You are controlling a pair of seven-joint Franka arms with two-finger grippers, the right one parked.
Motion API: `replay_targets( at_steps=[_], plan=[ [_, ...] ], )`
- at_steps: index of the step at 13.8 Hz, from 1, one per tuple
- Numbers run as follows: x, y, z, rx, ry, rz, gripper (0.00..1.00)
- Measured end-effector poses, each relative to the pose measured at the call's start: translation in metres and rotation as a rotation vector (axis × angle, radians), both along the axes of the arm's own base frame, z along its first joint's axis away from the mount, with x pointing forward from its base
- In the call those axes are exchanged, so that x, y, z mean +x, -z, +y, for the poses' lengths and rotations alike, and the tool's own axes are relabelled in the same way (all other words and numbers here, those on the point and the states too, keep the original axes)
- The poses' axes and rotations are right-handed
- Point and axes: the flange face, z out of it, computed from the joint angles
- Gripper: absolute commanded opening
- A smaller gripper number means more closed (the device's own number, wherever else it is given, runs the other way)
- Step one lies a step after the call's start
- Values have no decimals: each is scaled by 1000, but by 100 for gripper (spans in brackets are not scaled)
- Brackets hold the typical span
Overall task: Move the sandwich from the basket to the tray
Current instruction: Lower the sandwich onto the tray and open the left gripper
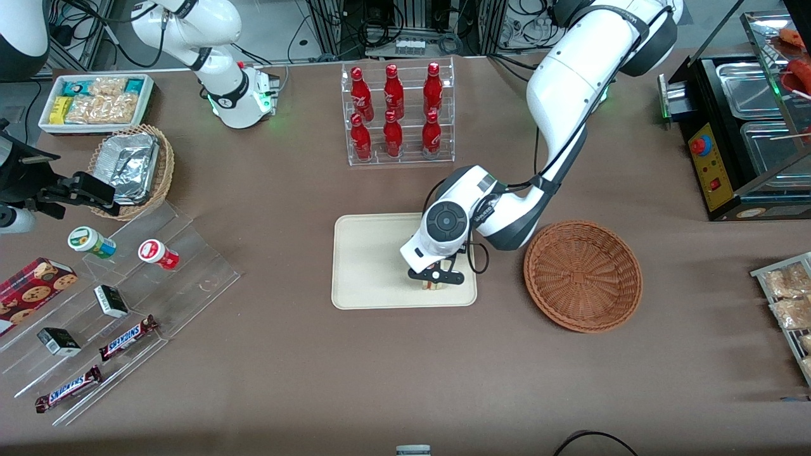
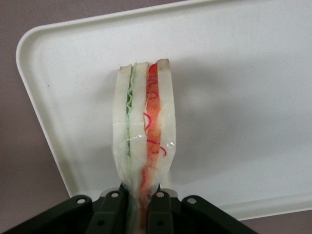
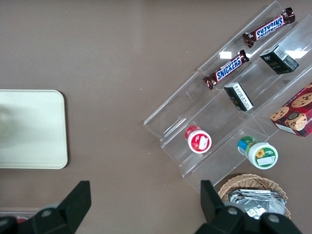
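White-bread sandwich (image 2: 144, 122), wrapped in clear film, hangs pinched between the closed fingers of the gripper (image 1: 434, 278), with the cream tray (image 2: 234, 63) directly beneath. Lowering until the wedge touches, then opening gently, should stop it toppling; the emptied wicker basket (image 1: 583, 275) sits beside the gripper.

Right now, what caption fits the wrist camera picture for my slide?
Black pincer shut on a triangular white-bread sandwich with red and green filling, above the cream rectangular tray.

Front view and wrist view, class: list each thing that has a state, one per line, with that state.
Sandwich: gripped, upright over the tray.
Gripper: shut on the sandwich, above the tray.
Tray: flat on the table; whether the sandwich touches it cannot be told.
Basket: empty, beside the tray.
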Motion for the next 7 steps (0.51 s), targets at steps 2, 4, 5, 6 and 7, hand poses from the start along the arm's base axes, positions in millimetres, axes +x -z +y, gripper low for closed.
replay_targets(
  at_steps=[2,4,5,6,7],
  plan=[
    [-1,2,0,1,1,2,100],
    [-1,4,-1,3,2,6,100],
    [-2,5,-1,3,2,6,100],
    [-2,5,-1,3,2,6,100],
    [-2,5,-1,3,3,6,100]
  ],
)
